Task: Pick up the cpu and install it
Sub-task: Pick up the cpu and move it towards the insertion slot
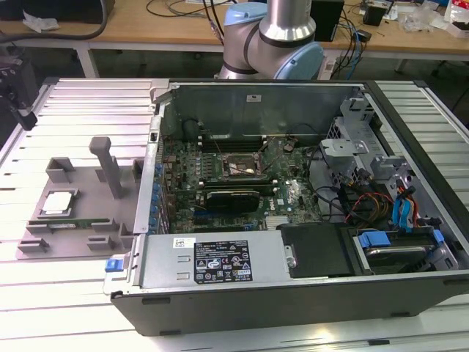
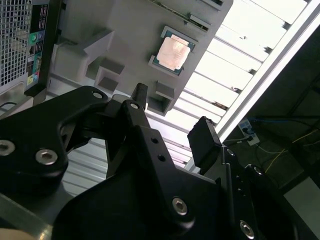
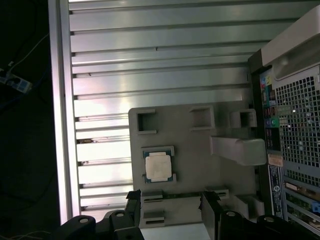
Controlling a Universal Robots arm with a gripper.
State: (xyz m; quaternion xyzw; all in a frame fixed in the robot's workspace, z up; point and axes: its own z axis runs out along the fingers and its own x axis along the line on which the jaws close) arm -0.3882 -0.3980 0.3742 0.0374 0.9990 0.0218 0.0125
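In the exterior view, a wooden bench (image 1: pixel 146 29) strewn with cables (image 1: pixel 176 9) spans twelve o'clock, behind the ribbed metal tabletop (image 1: pixel 73 103).

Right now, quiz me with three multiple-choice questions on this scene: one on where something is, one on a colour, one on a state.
1. The cpu lies: A on the tray; B on a shelf; C in a drawer.
2. The tray is: A blue; B grey; C red.
3. The gripper is: A shut on the cpu; B open, empty; C shut on a cable.
A, it sits in the tray's recess; B, grey in every view; B, its fingers stand apart, gripping nothing.
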